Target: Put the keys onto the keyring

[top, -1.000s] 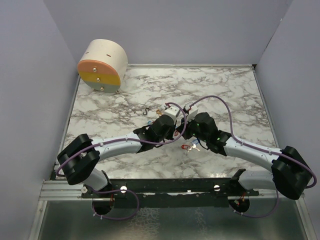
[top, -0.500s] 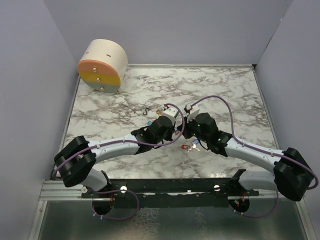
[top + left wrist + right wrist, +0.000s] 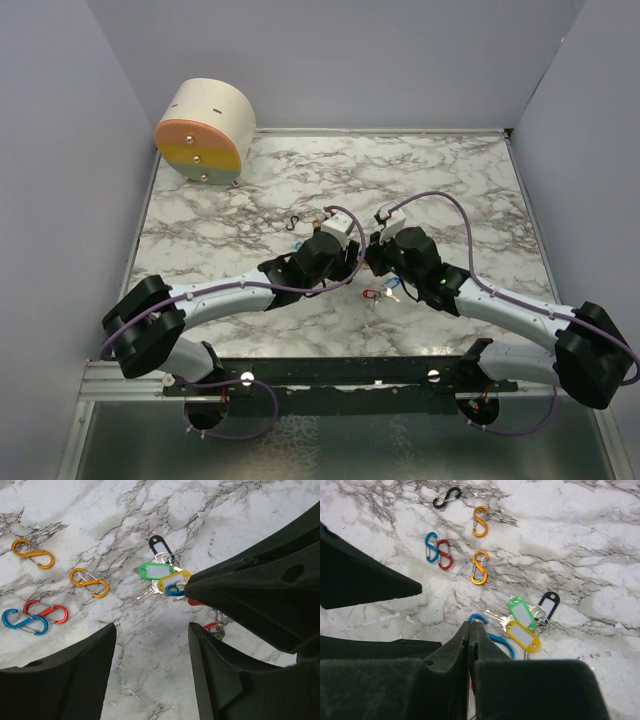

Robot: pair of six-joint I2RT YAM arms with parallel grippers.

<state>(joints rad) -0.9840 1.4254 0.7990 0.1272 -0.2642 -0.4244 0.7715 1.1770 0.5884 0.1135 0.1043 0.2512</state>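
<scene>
The keys [image 3: 161,559] lie bunched near the middle of the marble-patterned table [image 3: 450,180]. We see small silver blades fanned under glossy oblong tags: green [image 3: 152,570], yellow [image 3: 174,580] and black [image 3: 159,544]. A red tag [image 3: 372,295] lies slightly apart, toward the near edge. Bare veined surface runs wide toward the far edge and the right wall. A round wooden drum [image 3: 205,130] sits in the far left corner, well apart. Our matte black right gripper [image 3: 470,625] is pinched closed on a blue keyring [image 3: 175,592], a thin curved clip held clear of the yellow tag. Our left gripper [image 3: 151,630] hovers with fingers spread, holding nothing, over bare marble beside the bunch. Near the bunch lie S-shaped metal clips: two orange [image 3: 89,582], and a red one [image 3: 47,612] touching a blue one [image 3: 22,621].
</scene>
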